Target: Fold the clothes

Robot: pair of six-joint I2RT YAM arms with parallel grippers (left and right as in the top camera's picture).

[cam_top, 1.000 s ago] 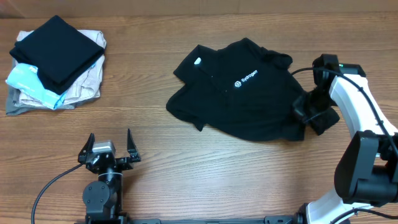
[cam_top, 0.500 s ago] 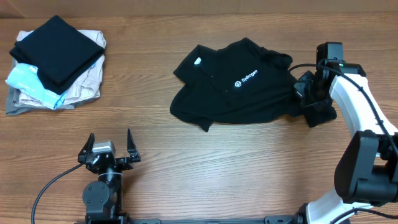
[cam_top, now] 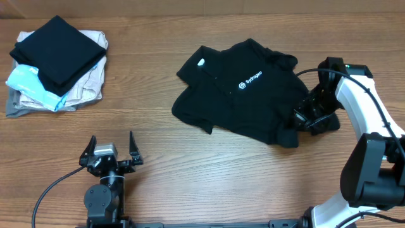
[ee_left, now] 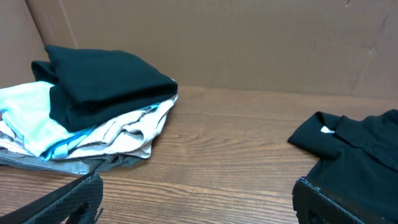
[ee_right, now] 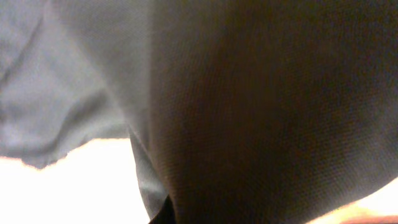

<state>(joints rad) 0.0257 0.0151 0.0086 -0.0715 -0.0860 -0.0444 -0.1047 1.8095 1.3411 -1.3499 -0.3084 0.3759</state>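
A black shirt (cam_top: 243, 95) lies rumpled and unfolded on a wooden bench (cam_top: 190, 177), toward two o'clock in the overhead view, with a small white logo (cam_top: 250, 81) on its chest. The right claw (cam_top: 309, 117) is clenched on the shirt's three o'clock edge, where the cloth bunches. No fold looks made, so smoothing and every fold seem left to do. The left claw (cam_top: 112, 140) rests at seven o'clock, fully released and empty. At ten o'clock sits a stack of folded garments (cam_top: 57, 63), a black one on top. Only the overhead view shows both arms and the whole shirt. The left wrist view adds the stack's pale blue, beige and grey layers and the collar's white tag (ee_left: 326, 129). The right wrist view is filled by dark fabric pressed close, just a dark fingertip showing at the bottom edge.
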